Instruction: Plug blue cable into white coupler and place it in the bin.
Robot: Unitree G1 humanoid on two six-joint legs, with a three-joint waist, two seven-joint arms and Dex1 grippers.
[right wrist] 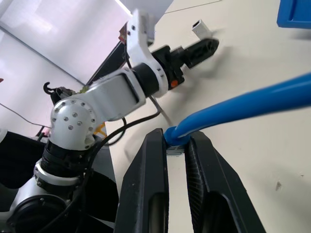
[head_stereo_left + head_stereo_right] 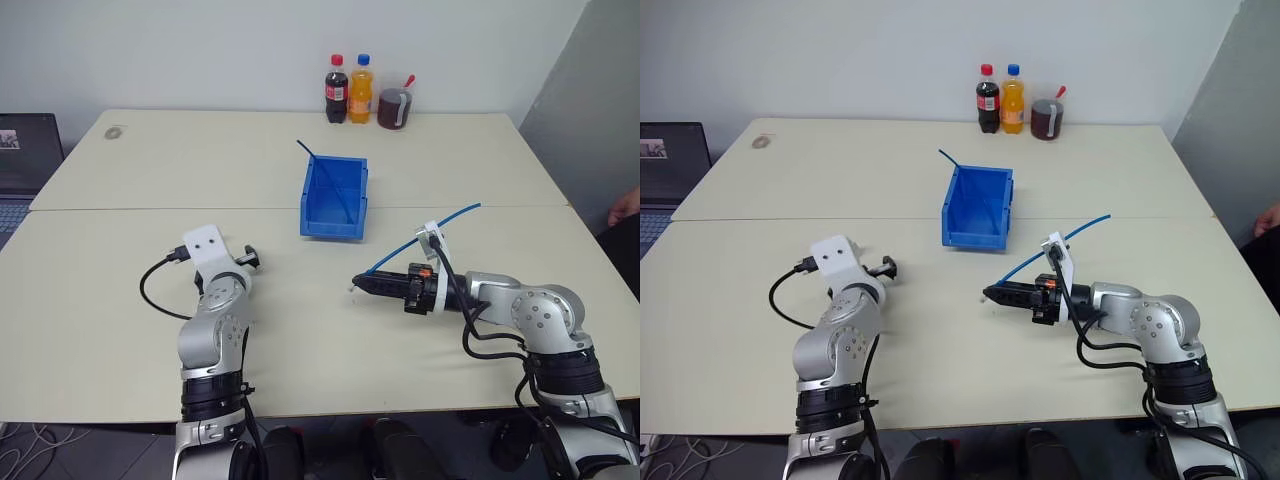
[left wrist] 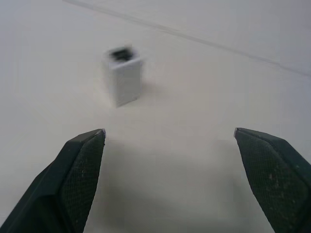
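1. The step in hand is judged to be the pick-up of the white coupler (image 3: 123, 74): it stands alone on the worktop (image 2: 120, 300), upright with its dark socket facing up, just ahead of the left pincer (image 3: 170, 136) and touching neither finger.
2. The left pincer is spread wide and holds nothing; in its wrist view the coupler sits nearer one finger than the other, so the approach is not centred.
3. The right pincer (image 1: 177, 145) is clamped on the plug end of the blue cable (image 2: 425, 232). The rest of the cable arcs up and away from the worktop, toward the robot's right.
4. The bin (image 2: 335, 200) stands farther back on the worktop, near its middle, well apart from both pincers. A second, darker blue cable (image 2: 322, 172) is seen leaning in it.
5. The next move is judged to call for the left pincer to be brought around the coupler and closed on its side walls, with the socket left free for the plug.
6. Plugging and placing in the bin are not yet done.
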